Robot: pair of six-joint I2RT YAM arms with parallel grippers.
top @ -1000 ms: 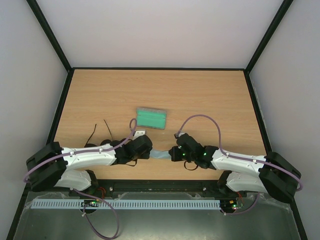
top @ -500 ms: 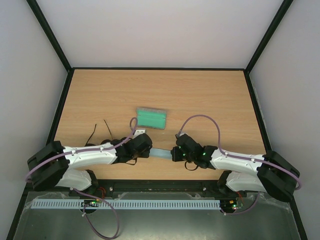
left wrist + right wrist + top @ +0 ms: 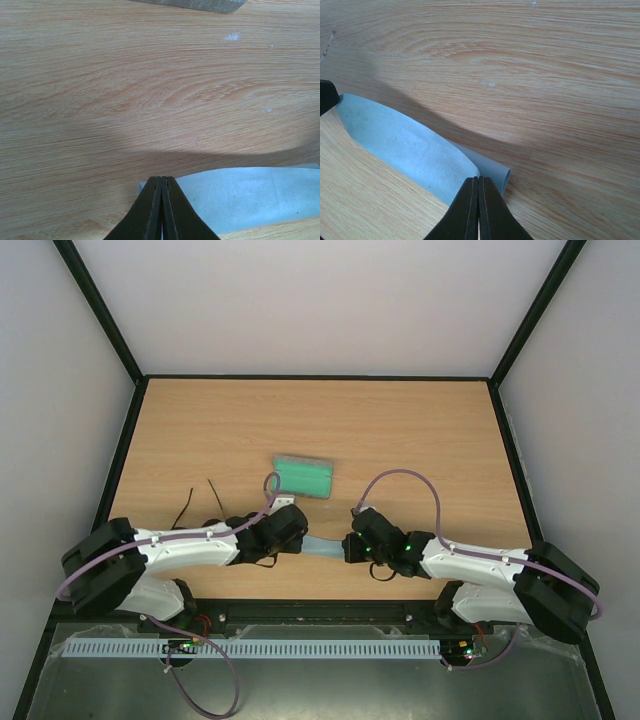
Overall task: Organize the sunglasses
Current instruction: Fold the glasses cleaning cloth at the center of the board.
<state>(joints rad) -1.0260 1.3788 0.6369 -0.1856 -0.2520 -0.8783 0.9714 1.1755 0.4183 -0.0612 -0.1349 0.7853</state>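
The black sunglasses (image 3: 215,492) lie on the table at the left; only their thin arms show, and the lenses are hidden by my left arm. A light blue-grey cloth (image 3: 322,546) hangs stretched between both grippers. My left gripper (image 3: 298,540) is shut on its left end, and the left wrist view shows the jaws (image 3: 161,181) pinching the cloth (image 3: 240,195). My right gripper (image 3: 347,546) is shut on the right end, where the cloth (image 3: 405,142) folds over at the jaws (image 3: 479,181). The sunglasses show in neither wrist view.
A grey case with green lining (image 3: 303,476) lies open just beyond the grippers, and its edge shows at the top of the left wrist view (image 3: 200,4). Black frame rails border the wooden table (image 3: 400,430) at left, right and back.
My left gripper has shifted slightly forward and to the right with the cloth end. The right gripper has stayed almost where it was. Both stay shut on the cloth.
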